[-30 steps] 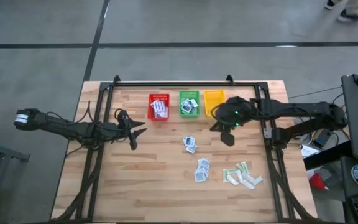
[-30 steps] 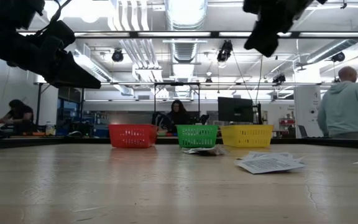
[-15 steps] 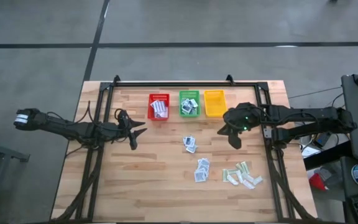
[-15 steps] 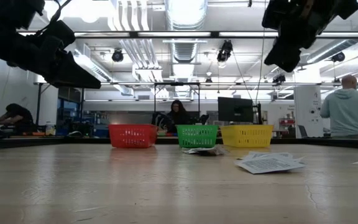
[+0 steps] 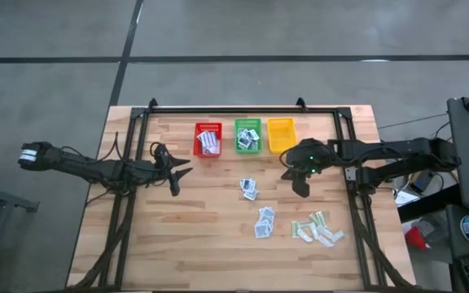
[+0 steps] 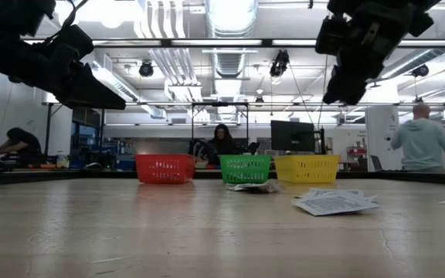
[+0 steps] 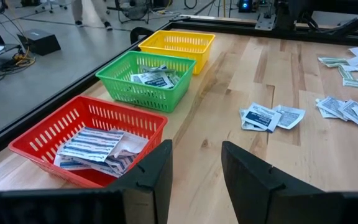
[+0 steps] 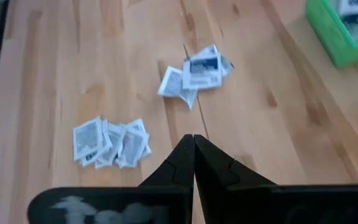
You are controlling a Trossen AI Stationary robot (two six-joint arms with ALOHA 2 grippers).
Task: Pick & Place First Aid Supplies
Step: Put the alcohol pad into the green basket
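Note:
Loose on the table lie two small heaps of square white-blue packets [image 5: 249, 189] [image 5: 264, 221] and a heap of pale green-beige strips [image 5: 317, 229]. Oblong blue-striped packets [image 7: 92, 143] lie in the red basket [image 5: 208, 139], and square packets [image 7: 154, 76] lie in the green basket [image 5: 247, 135]. My right gripper [image 5: 299, 184] is shut on nothing and hovers above the table in front of the yellow basket [image 5: 281, 134], right of the nearer square heap [image 8: 194, 71]. My left gripper [image 5: 176, 172] waits open, left of the red basket.
Three baskets stand in a row near the table's far edge, under a black frame rail [image 5: 226, 109]. Bare wood lies between the left gripper and the packet heaps. People [image 6: 423, 143] are in the room beyond the table.
My right gripper swung from in front of the yellow basket toward the table's right edge, then came back a little to the left and sank slightly. It stayed shut. The packets and the left arm kept still.

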